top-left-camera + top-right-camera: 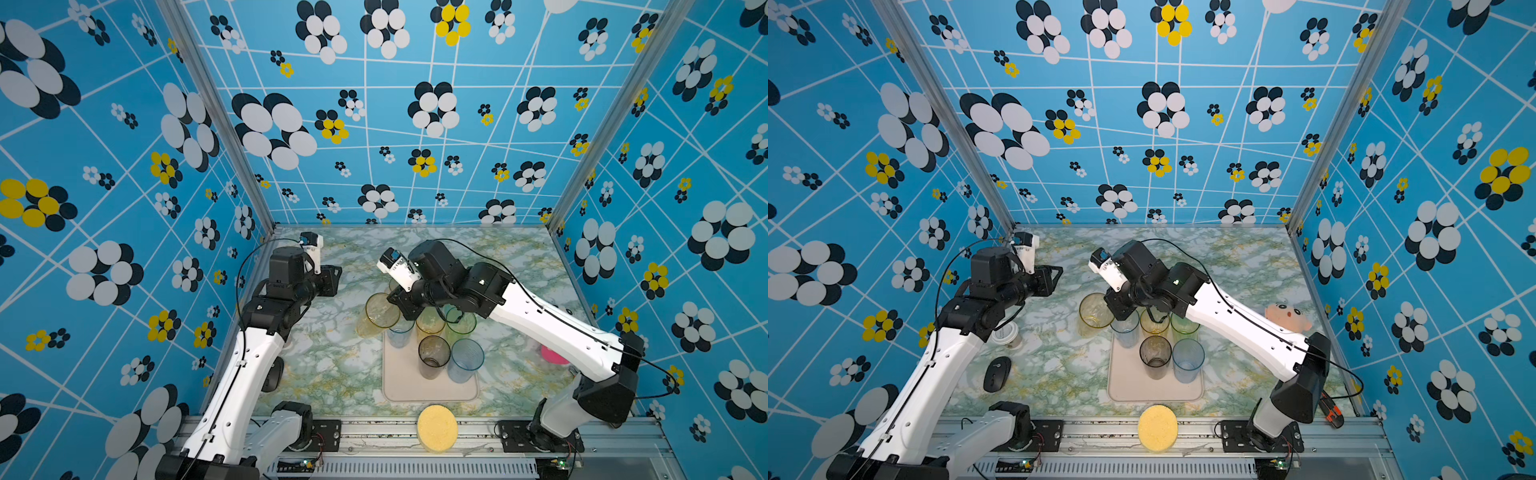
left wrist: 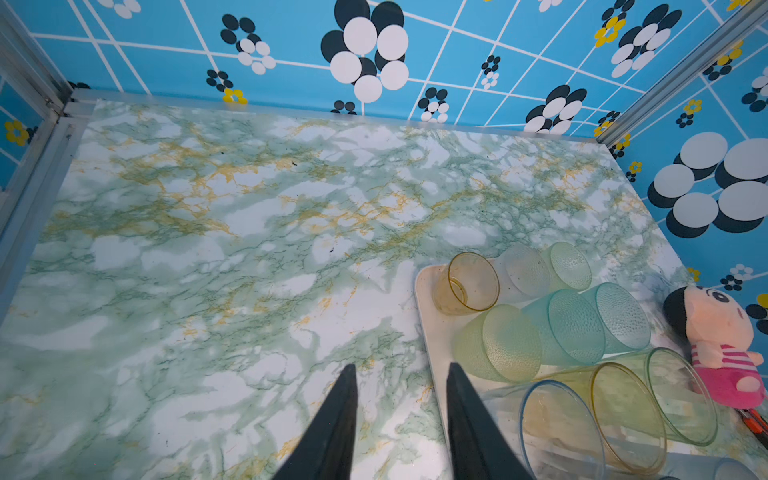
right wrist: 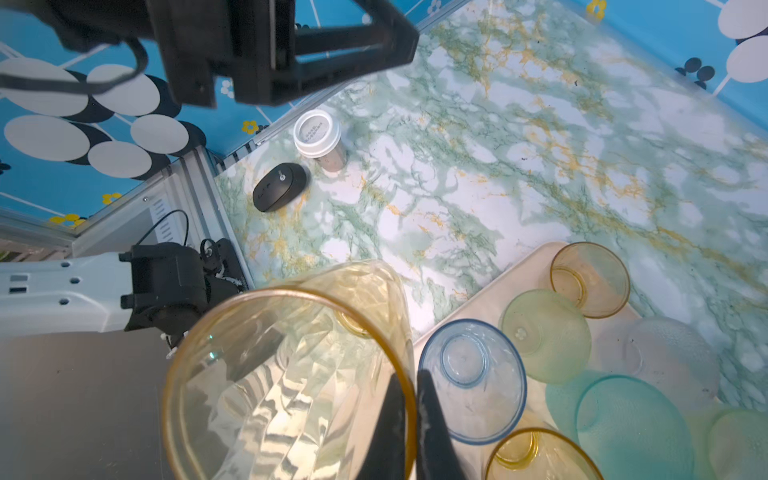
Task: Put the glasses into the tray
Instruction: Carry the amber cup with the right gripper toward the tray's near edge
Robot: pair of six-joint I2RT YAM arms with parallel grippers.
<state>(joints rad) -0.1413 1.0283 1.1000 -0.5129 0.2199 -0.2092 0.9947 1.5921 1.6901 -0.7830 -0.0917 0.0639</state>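
Nothing can be read. The white lid point(image 3: 314, 129) of the cup point(image 3: 332, 160) at nine o'clock on the tabletop point(image 3: 498, 166) bears fine print, too blurred to make out.

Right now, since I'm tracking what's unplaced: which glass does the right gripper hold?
The large faceted amber glass: the right gripper pinches its rim, and it is mostly outside the tray, while the other glasses stand inside.
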